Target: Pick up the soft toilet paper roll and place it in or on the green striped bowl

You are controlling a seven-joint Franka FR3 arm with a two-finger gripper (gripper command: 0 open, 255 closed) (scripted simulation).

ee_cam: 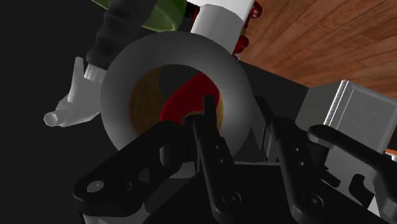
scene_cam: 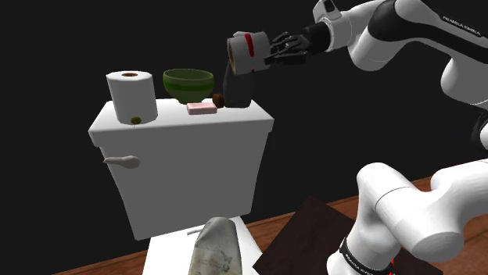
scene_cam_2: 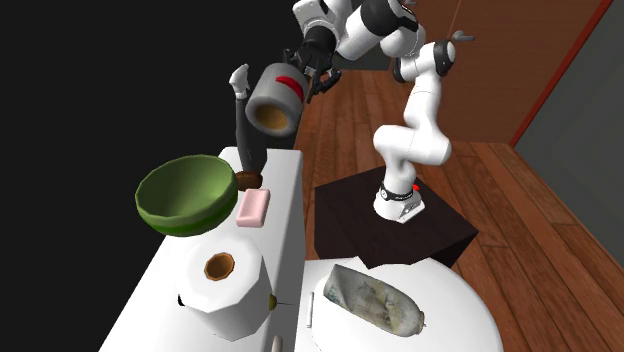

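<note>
**Above the toilet tank [scene_cam: 188, 156]: grey roll [scene_cam: 241, 55] aloft, green bowl [scene_cam: 188, 83] not yet reached**

High in the middle of the shoulder view, the end effector [ee_cam: 234, 108] is clamped on the grey roll. It carries the roll on its side, with the brown core turned toward the frame's left. In the wrist view one of the black fingers [ee_cam: 210, 137] crosses the mouth of the core and the other sits outside the roll's rim. The grip therefore looks like a pinch on the paper wall rather than a squeeze around the whole roll, which would suit jaws too narrow to span it. A red band marks the roll near the hand.

The roll hangs clear of the tank top, close by the head of a dark bottle [scene_cam: 237, 90] with a pale spout. Whether the two touch I cannot tell. Carrying it this high probably lets it travel over the row of things below, though a careless swing could knock the bottle.

The bowl sits lower and to the left of the roll in both exterior views, with a pink bar [scene_cam: 201, 108] just beside it. It stands open side up with nothing in it, so the placing is yet to come. A white roll [scene_cam: 131, 95] stands upright at the tank top's left end, near the bowl's other side, so the drop must land between neighbours.
</note>
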